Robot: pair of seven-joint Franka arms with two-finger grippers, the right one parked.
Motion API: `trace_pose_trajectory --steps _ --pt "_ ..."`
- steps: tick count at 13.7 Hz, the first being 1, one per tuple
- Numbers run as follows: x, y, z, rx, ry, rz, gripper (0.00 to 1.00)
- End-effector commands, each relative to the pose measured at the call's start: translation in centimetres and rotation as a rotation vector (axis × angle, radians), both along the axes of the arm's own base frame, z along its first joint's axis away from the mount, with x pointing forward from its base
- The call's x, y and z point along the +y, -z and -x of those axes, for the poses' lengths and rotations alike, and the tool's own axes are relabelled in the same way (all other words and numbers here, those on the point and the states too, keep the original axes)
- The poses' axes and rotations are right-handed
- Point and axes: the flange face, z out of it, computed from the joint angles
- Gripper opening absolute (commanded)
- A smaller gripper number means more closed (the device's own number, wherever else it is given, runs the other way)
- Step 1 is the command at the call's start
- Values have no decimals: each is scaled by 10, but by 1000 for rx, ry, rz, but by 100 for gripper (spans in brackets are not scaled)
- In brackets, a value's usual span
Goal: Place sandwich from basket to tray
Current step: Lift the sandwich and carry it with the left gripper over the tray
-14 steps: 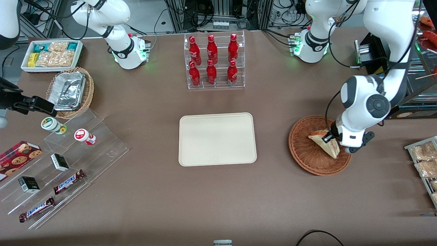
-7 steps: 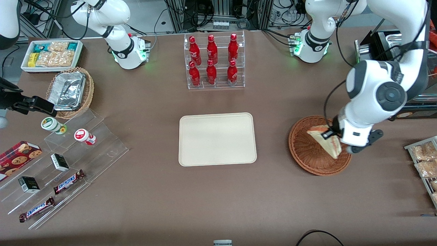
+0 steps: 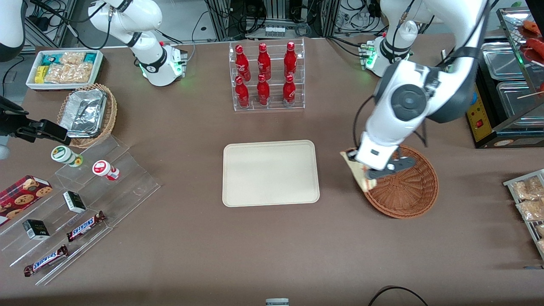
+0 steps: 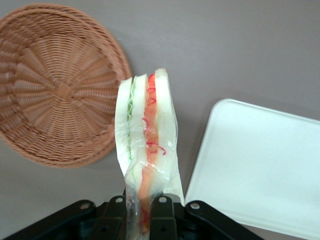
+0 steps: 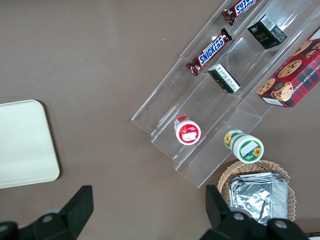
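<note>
The clear-wrapped sandwich, white bread with green and red-orange filling, hangs in the air with my gripper shut on its wrapped end. In the front view the sandwich shows under my gripper, above the basket's rim on the tray's side. The round reddish-brown wicker basket holds nothing. The cream-beige tray lies flat at the table's middle, with bare table between it and the basket.
A clear rack of red bottles stands farther from the front camera than the tray. Toward the parked arm's end are a tan wicker basket with foil trays, a white snack box and clear steps with snacks. Packets lie at the working arm's end.
My gripper lifted the sandwich out of the basket's middle and carried it sideways toward the tray, to the basket's rim. The basket is left bare.
</note>
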Motion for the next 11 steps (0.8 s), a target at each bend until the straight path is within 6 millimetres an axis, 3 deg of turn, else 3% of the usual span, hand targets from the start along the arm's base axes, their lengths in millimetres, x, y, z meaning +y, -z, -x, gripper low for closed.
trace_pose_trajectory --steps 1,3,7,11 --pt "-59 10 1 -8 82 -26 11" --pt "-96 20 9 -7 124 -19 11" --pt "-171 59 19 2 159 -12 11" --pt "-219 92 32 -8 190 5 11"
